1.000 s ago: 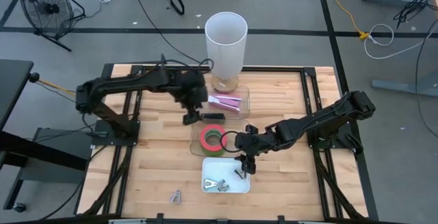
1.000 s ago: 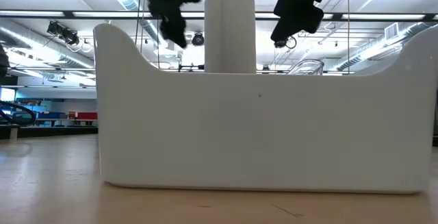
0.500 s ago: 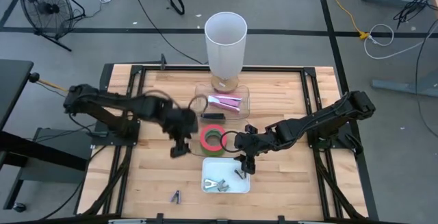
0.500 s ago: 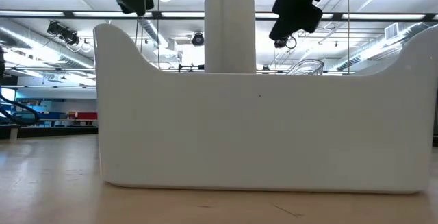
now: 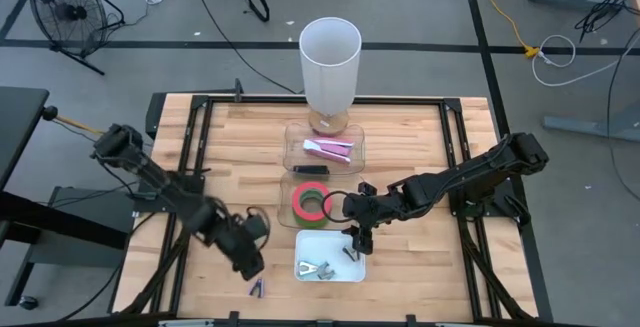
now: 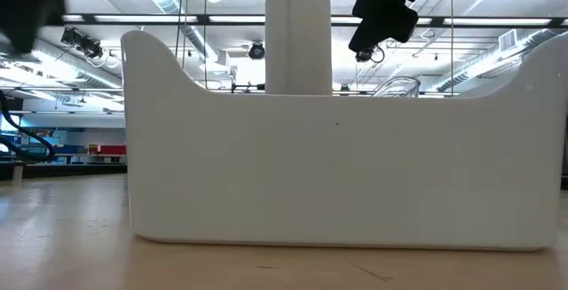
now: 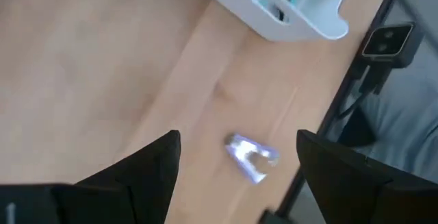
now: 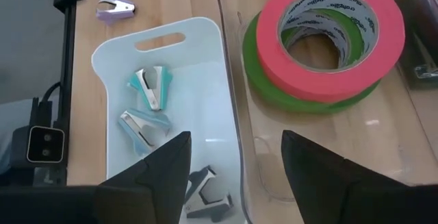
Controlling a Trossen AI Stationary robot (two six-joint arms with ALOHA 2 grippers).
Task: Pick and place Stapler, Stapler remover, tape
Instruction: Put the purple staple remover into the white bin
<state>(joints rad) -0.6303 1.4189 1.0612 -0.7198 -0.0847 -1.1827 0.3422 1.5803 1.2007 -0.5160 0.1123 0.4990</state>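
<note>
Landmark: white tray (image 5: pixel 330 267) near the front edge of the counter (image 5: pixel 400 257).

- Left of tray, on bare counter: one purple staple remover (image 5: pixel 258 288), loose, not yet binned. Shows blurred in the left wrist view (image 7: pixel 252 158), lined up in the gap between that tool's fingers (image 7: pixel 137 176).
- Left tool (image 5: pixel 248 257) hangs just above and beside that remover, left of the tray. Fingers spread wide, nothing in them. Judgement: this remover is the pick in hand; descent and closing are yet to come.
- In tray: several staple removers already placed. Right wrist view shows two teal ones (image 8: pixel 149 87) (image 8: pixel 144 129) and a dark one (image 8: pixel 209 193) toward one end.
- Behind tray: clear bin holding two tape rolls (image 5: pixel 311 205), pink stacked on green (image 8: pixel 327 32). Tape looks sorted.
- Farther behind, second clear bin (image 5: pixel 325 149) with the pink stapler (image 5: pixel 329 148) lying inside; a small dark item (image 5: pixel 311 169) at its near edge, identity unclear. A tall white cylinder (image 5: pixel 330 62) stands behind that.
- Right tool (image 5: pixel 357 235) waits over the tray's right rear corner; fingers apart, empty.

Progress judgement: stapler and tape done, most removers done; one loose remover is all that shows outside the bins.
</note>
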